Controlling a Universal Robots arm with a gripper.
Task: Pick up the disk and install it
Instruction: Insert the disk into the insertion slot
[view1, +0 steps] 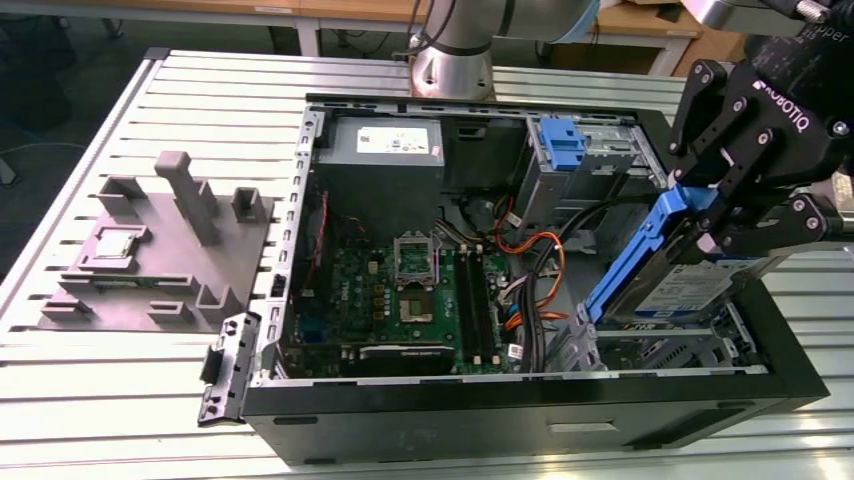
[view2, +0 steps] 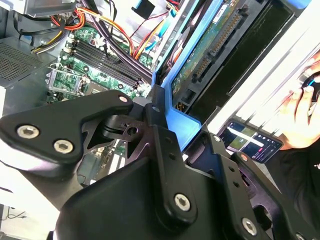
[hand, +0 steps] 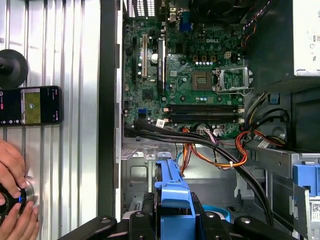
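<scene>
one gripper (view1: 714, 222) on the arm, fingers clamped on the bright blue rail of the disk (view1: 687, 290), so it is gripping the disk. disk is off the table and tilted, upper end between the fingers, lower end down inside the open computer case (view1: 534, 405) at the exterior view's right, just above the metal drive cage (view1: 627, 345) in that corner. cannot tell if it touches the cage. white-and-blue label faces the exterior camera. in the second wrist view the gripper (view2: 162, 107) pinches the blue rail and the disk (view2: 210, 42) shows its green board and connector side. in the first wrist view the gripper (hand: 172, 222) holds the disk (hand: 170, 192) edge-on above the case floor. motherboard (view1: 400, 290) lies flat in the case, orange cables (view1: 545, 262) between it and the disk. grey fixture (view1: 160, 240) sits on the slatted table (view1: 120, 400) beside the case, at the exterior view's left. phone (hand: 31, 105) lies on the table outside the case, a person's hand (hand: 12, 167) near it.
</scene>
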